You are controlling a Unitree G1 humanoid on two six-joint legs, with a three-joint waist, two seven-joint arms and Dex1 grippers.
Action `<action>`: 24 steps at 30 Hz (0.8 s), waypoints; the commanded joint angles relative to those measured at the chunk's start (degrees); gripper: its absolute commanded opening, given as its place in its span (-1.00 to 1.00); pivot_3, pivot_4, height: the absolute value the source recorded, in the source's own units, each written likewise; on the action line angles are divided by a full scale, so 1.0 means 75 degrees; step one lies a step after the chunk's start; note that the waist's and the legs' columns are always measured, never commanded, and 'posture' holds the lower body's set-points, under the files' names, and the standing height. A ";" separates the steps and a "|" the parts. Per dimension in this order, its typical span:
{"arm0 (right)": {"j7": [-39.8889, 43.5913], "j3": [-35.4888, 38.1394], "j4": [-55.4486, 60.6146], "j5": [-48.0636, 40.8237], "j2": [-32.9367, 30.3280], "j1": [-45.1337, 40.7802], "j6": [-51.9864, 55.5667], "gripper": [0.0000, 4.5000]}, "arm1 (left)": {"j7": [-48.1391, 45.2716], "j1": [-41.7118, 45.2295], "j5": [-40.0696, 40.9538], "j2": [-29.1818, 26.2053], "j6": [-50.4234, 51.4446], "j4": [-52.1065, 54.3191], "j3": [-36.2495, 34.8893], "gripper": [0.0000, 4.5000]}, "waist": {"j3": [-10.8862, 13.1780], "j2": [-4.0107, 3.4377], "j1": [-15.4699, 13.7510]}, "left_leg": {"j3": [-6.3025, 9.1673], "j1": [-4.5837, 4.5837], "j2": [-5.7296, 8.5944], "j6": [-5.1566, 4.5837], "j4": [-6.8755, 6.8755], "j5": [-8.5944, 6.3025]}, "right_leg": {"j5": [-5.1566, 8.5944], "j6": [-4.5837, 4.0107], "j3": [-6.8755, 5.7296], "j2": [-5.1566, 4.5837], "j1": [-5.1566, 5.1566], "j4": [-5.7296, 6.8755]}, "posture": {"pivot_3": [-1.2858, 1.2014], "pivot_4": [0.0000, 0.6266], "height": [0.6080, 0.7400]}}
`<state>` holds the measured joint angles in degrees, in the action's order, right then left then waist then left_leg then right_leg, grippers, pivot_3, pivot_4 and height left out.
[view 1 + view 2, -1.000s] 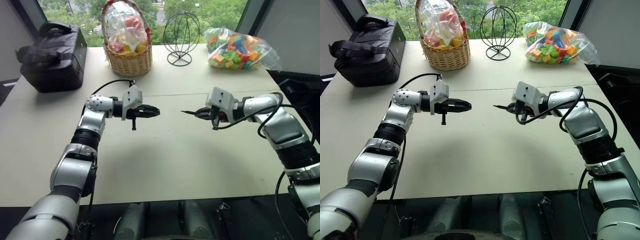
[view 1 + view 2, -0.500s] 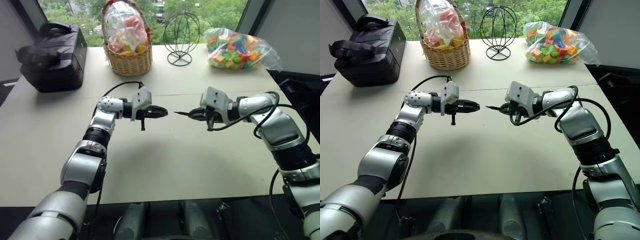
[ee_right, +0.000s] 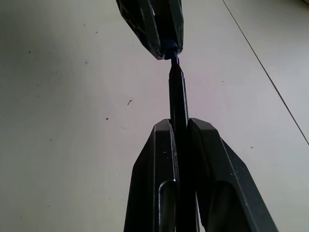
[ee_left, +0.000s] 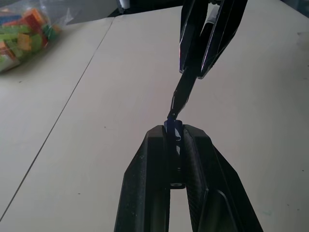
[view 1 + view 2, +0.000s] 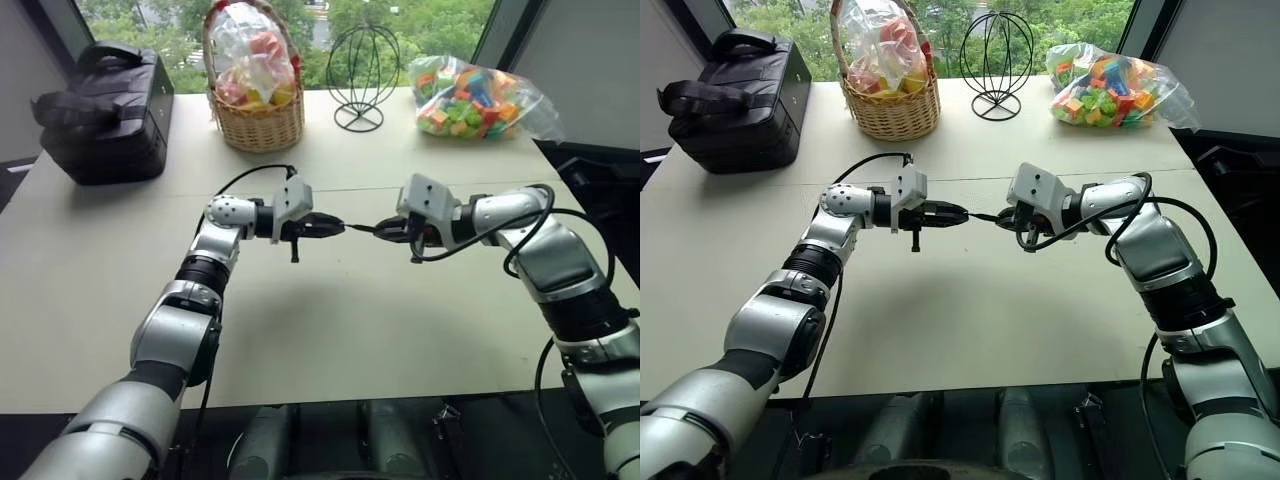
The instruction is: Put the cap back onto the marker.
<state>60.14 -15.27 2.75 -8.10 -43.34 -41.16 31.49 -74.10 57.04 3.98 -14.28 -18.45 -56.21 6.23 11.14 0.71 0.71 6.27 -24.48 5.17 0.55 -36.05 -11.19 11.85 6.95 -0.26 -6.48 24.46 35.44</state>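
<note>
Both grippers hang above the middle of the table, facing each other tip to tip. My left gripper (image 5: 338, 228) is shut on the small dark cap (image 4: 173, 129), which peeks out between its fingertips. My right gripper (image 5: 385, 230) is shut on the slim black marker (image 3: 177, 96), which sticks out toward the left gripper. The marker's tip (image 4: 172, 116) sits at the cap's mouth, touching or just entering it. In the head views the marker (image 5: 985, 216) bridges the small gap between the two grippers.
At the back of the table (image 5: 330, 330) stand a black bag (image 5: 105, 110), a wicker basket (image 5: 256, 95) with wrapped sweets, a wire globe stand (image 5: 361, 75) and a bag of coloured blocks (image 5: 470, 98). A cable loops off each wrist.
My left gripper has moved right with the cap, closing the gap. The marker's tip now meets the cap. My right gripper has moved a little left too.
</note>
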 commanded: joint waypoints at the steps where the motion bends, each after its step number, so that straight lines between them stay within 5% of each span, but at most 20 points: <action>1: -0.0007 0.0237 0.0384 -0.0095 0.0065 -0.0086 -0.0004 -1.00 | 0.0028 0.0205 -0.0001 0.0051 -0.0130 0.0057 -0.0004 -0.99 | 0.0000 0.0000 -0.0002 | 0.0000 0.0000 0.0000 0.0000 0.0000 0.0000 | 0.0000 0.0000 0.0000 0.0000 0.0000 0.0000 | 0.03 -0.52 1.00; 24: 0.0715 -0.0093 -0.0283 0.0580 0.0383 -0.0707 -0.1601 -1.00 | -0.1289 0.0808 -0.0091 0.0529 -0.1000 -0.0070 0.0333 -0.99 | 0.0000 0.0000 0.0011 | -0.0003 0.0001 0.0000 0.0000 -0.0001 0.0000 | 0.0000 0.0001 0.0000 0.0001 -0.0001 0.0001 | 0.03 -0.52 1.00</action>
<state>66.72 -16.20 -0.15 -3.82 -42.41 -43.28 21.67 -80.94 60.71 2.20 -13.40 -24.36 -59.83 7.38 11.14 0.71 0.79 6.25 -24.48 5.17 0.55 -36.07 -11.19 11.85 6.96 -0.26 -6.47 24.46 35.45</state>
